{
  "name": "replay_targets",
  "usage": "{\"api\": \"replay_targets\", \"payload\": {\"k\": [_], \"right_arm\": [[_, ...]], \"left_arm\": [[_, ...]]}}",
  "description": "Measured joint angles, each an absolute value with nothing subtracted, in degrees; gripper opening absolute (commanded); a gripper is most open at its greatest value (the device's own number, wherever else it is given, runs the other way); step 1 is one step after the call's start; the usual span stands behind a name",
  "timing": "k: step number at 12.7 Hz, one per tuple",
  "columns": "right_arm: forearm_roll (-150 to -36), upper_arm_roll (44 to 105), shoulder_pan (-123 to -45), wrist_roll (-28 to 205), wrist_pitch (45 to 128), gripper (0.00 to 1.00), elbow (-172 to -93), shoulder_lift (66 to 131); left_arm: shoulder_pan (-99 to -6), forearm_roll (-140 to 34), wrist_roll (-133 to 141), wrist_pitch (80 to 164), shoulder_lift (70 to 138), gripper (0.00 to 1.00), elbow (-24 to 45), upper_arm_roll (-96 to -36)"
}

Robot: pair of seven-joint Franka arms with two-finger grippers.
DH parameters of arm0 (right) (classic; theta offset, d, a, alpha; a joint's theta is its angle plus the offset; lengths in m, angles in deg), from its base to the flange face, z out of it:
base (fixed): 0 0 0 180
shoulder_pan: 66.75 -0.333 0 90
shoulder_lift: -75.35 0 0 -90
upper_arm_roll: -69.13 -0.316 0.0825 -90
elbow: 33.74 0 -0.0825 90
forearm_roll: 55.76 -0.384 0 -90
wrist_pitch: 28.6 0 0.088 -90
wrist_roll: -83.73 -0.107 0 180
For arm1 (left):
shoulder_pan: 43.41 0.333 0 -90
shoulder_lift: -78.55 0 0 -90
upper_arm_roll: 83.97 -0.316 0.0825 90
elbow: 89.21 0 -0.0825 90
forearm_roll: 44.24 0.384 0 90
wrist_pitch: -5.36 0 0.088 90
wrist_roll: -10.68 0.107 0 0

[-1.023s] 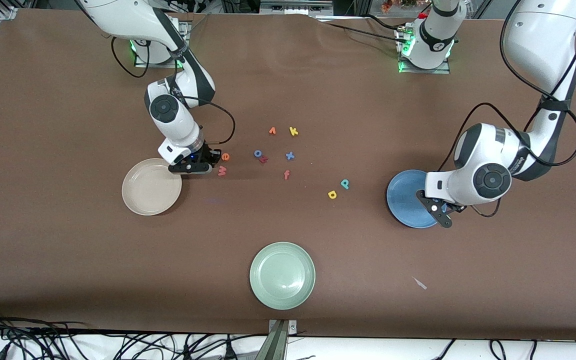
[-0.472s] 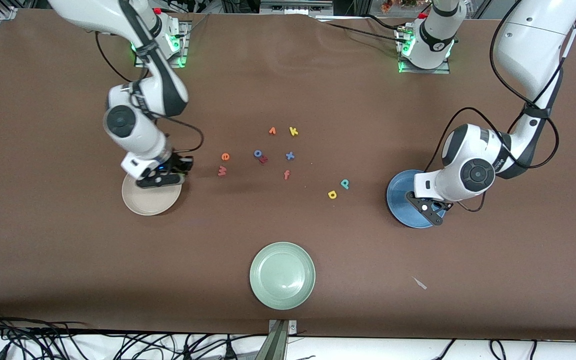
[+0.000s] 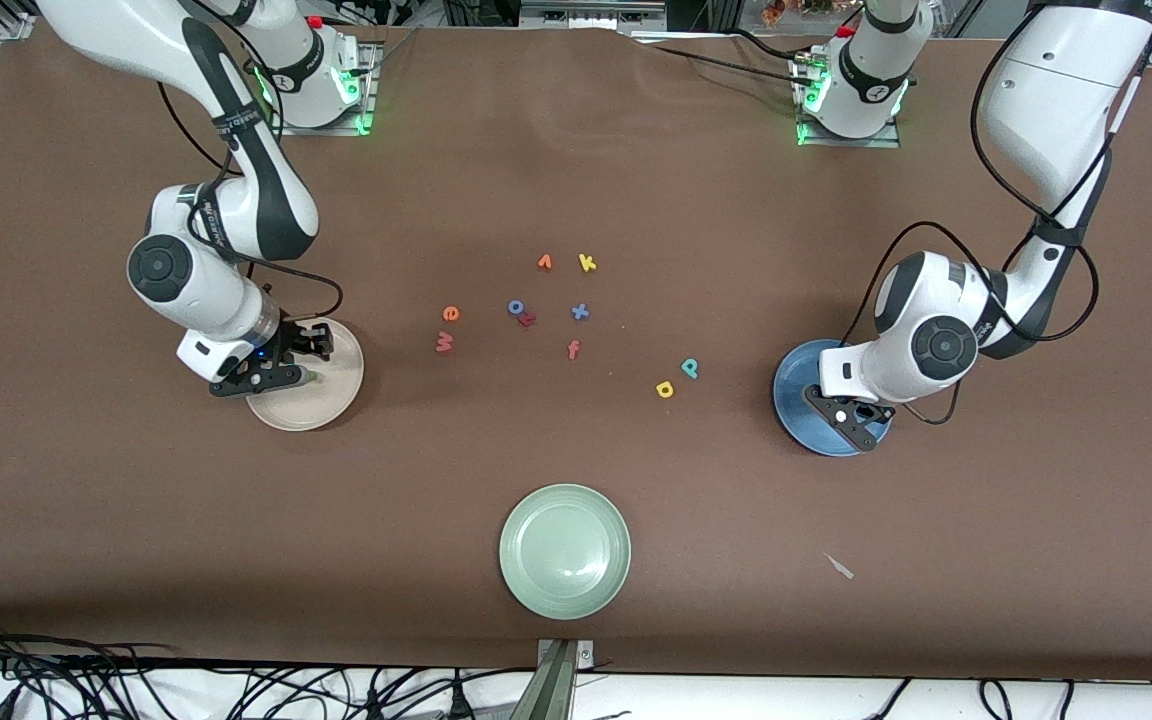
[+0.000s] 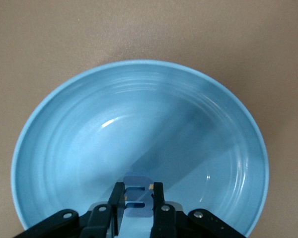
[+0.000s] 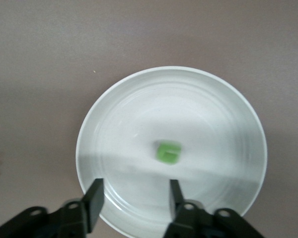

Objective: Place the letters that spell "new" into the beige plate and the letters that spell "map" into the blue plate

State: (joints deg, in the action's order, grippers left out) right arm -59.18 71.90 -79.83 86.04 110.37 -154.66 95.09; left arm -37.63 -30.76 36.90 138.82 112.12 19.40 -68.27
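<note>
Your right wrist view gives you what the front view hides: the olive-green n [image 5: 169, 152] lies loose inside the beige plate [image 5: 114, 104], below the right gripper [image 5: 134, 198], whose fingers are spread with nothing between them. In the front view that gripper [image 3: 298, 362] sits over the plate's [image 3: 331, 405] edge and the letter is only a green speck at its tip. Your left wrist view shows the left gripper [image 4: 138, 198] pinching the blue m [image 4: 137, 198] low over the blue plate [image 4: 64, 129]; from the front, the gripper [image 3: 861, 425] covers the letter entirely. Out on the worktop [image 3: 136, 520], the orange e [image 3: 450, 313] and salmon-red w [image 3: 444, 342] lie close together, off to the side of the right gripper, toward the middle of the worktop; the yellow a [image 3: 664, 389] and teal-green p [image 3: 690, 368] lie between the middle and the left gripper. A second ago the right gripper stood right beside e and w with the n between its fingers; it has since swung over the beige plate and opened. The left gripper has crept further over the blue plate, its grip unchanged.
</note>
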Motion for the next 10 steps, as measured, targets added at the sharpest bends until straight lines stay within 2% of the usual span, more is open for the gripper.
{"api": "replay_targets", "payload": {"k": [3, 5, 6, 7, 8, 10], "right_arm": [[-59.2, 68.5, -81.0, 76.6, 110.5, 0.75, -154.2, 95.1], [-59.2, 67.5, -85.5, 67.4, 112.0, 0.75, -154.1, 95.6], [-59.2, 67.3, -88.2, 62.7, 113.7, 0.75, -154.1, 96.4], [-59.2, 67.2, -90.5, 58.8, 115.8, 0.75, -154.0, 97.5], [-59.2, 67.2, -92.2, 56.1, 117.6, 0.75, -154.0, 98.8], [-59.2, 67.2, -93.7, 53.4, 120.7, 0.75, -153.8, 101.4]], "left_arm": [[-37.5, -30.8, 36.9, 139.1, 112.1, 0.20, 19.5, -68.3], [-37.5, -30.8, 36.9, 139.2, 112.2, 0.25, 19.8, -68.3], [-37.5, -30.8, 36.9, 139.3, 112.2, 0.51, 19.9, -68.3], [-37.5, -30.8, 36.9, 139.3, 112.2, 0.90, 19.9, -68.3], [-37.5, -30.8, 36.9, 139.4, 112.2, 1.00, 19.9, -68.3], [-37.5, -30.8, 36.9, 139.6, 112.2, 1.00, 19.8, -68.3]]}}
